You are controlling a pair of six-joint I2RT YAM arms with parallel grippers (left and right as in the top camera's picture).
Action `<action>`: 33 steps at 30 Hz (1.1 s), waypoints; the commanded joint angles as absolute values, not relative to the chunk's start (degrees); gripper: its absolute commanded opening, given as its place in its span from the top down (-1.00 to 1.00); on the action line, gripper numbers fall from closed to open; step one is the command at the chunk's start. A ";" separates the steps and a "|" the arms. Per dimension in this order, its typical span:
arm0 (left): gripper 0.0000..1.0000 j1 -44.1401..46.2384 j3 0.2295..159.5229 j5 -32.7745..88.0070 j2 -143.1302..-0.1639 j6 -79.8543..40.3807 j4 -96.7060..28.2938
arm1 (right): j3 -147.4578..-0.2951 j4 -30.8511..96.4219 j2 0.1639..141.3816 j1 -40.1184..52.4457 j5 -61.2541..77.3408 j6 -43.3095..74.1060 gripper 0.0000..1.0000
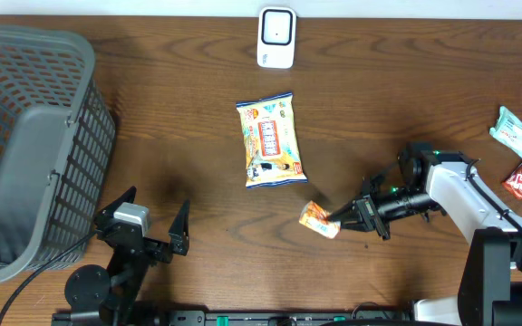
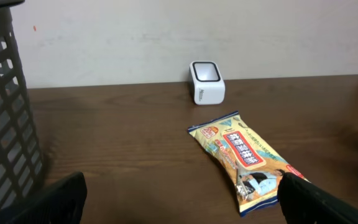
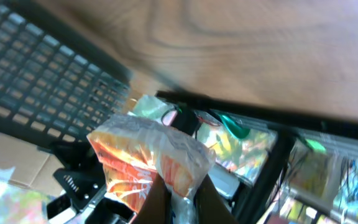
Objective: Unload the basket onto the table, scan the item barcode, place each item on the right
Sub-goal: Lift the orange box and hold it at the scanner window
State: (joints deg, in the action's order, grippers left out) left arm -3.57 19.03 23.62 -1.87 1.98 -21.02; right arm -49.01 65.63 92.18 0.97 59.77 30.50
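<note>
A small orange snack packet [image 1: 318,220] is pinched by its crimped edge in my right gripper [image 1: 344,217], which is shut on it and holds it sideways low over the table's front right. The right wrist view shows the orange-and-clear packet [image 3: 143,157] sticking out past the dark fingers [image 3: 156,200] of my right gripper [image 3: 182,196]. The white barcode scanner [image 1: 276,37] stands at the table's far edge, also in the left wrist view as the scanner [image 2: 207,82]. My left gripper [image 1: 157,215] rests open and empty at the front left, and its fingers [image 2: 58,200] frame bare table.
A larger yellow snack bag [image 1: 270,141] lies flat mid-table, between the scanner and the held packet; the bag [image 2: 248,158] lies ahead of the left gripper. A grey mesh basket [image 1: 25,145] fills the left side. More packets [image 1: 517,129] lie at the right edge.
</note>
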 commanded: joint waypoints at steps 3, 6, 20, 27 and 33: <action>-0.96 -3.36 19.33 23.29 -1.78 2.76 -20.97 | -49.04 55.33 91.59 0.84 65.78 36.60 0.97; -0.96 -3.36 19.33 23.29 -1.78 2.76 -20.97 | -49.04 40.97 91.59 0.84 64.99 45.78 0.97; -0.96 -3.36 19.33 23.29 -1.78 2.76 -20.97 | -49.01 -18.26 91.61 9.85 27.09 53.21 0.98; -0.96 -3.36 19.33 23.27 -1.78 2.76 -20.97 | -49.04 -34.28 94.96 19.33 -6.90 39.09 0.98; -0.96 -3.36 19.33 23.29 -1.78 2.76 -20.97 | -50.76 -56.40 106.34 22.72 -8.60 26.98 0.98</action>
State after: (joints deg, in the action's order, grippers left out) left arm -3.57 19.03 23.59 -1.87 1.98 -21.02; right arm -49.45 -53.25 100.88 22.04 -2.55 36.45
